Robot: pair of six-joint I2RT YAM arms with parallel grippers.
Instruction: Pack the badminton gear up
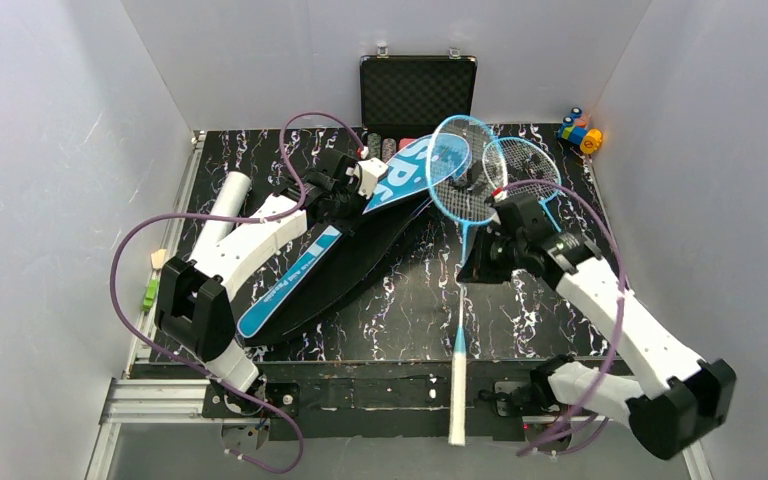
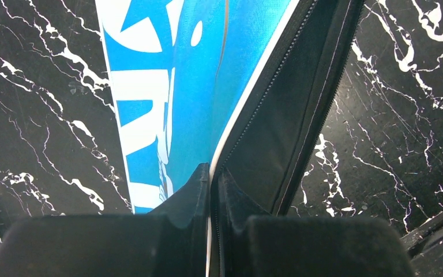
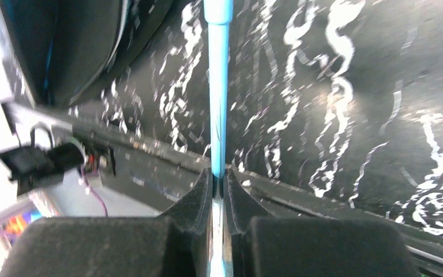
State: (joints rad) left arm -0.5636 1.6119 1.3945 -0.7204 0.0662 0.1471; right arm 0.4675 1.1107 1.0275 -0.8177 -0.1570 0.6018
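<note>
- At 12 o'clock I see the open black case, toy blocks at 2, and the white tube at 10.
- A second racket overlaps the held one's head.
- My left gripper is clamped on the blue bag, at its zipper edge.
- My right gripper pinches the racket by its shaft, head toward 12.

bag lettering part-hidden, toy blocks — indistinct

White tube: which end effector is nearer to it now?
Left. The left end effector, pinching the edge of the blue racket bag, is right of the white tube; the right end effector, gripping a racket shaft, is farther right.
</note>
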